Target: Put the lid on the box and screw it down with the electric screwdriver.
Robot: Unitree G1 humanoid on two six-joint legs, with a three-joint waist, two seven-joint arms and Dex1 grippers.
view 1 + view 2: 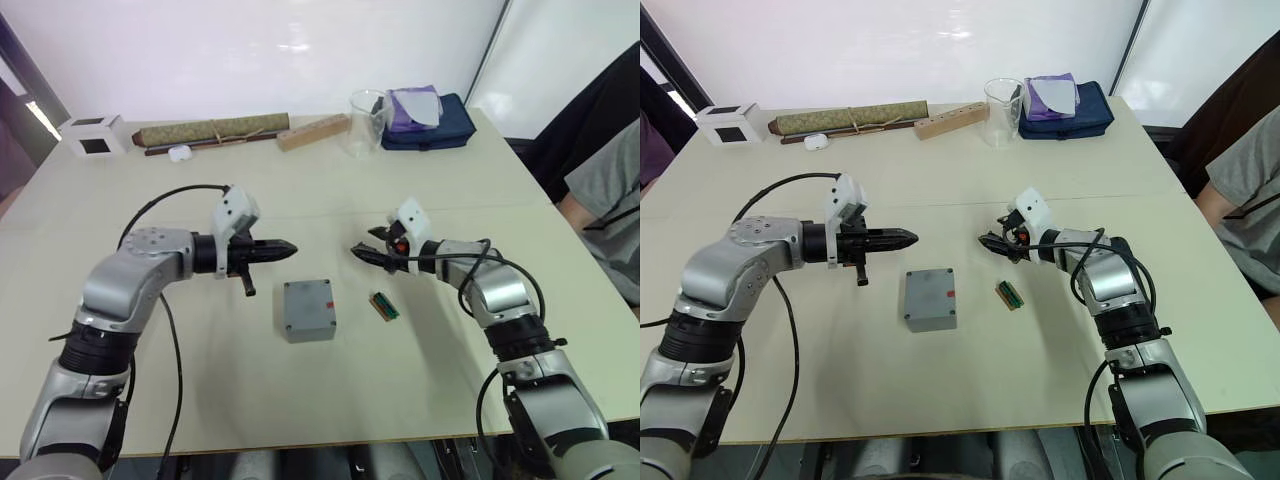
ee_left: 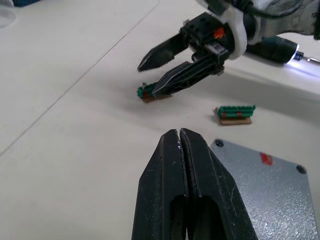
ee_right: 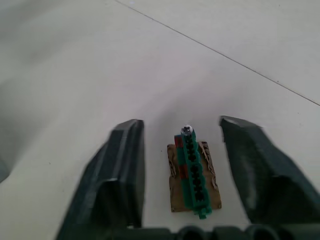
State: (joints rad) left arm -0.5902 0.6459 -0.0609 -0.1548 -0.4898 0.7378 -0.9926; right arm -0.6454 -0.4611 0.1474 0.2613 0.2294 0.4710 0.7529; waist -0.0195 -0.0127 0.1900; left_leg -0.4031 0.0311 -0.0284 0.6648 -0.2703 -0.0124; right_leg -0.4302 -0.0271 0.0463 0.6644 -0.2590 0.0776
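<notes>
- Head views: my left claw (image 1: 285,246) hangs above the table, fingers pressed together, holding nothing. My right claw (image 1: 358,253) faces it, fingers parted, also holding nothing. The box (image 1: 310,334) stands on the table (image 1: 200,400) nearer me, below and between the two claws. The lid (image 1: 305,303) lies flat on top of it and looks seated. A green strip (image 1: 384,306) lies just beside the box on my right.
- Left wrist view: my shut fingers point over a corner of the lid, and its corner holes look unfilled. A second green strip (image 2: 150,93) lies beneath the tips of my right claw. The electric screwdriver (image 2: 275,46) shows beyond that claw, light on, apparently lying on the table. No claw grips it.
- Right wrist view: my fingers straddle the second green strip without touching it. A screw (image 3: 186,130) stands at its far end.
- Step in hand, as I judge it: lid placed, screws being fetched.
- Next move calls for: lowering, closing narrowly on that one screw and lifting it straight out.
</notes>
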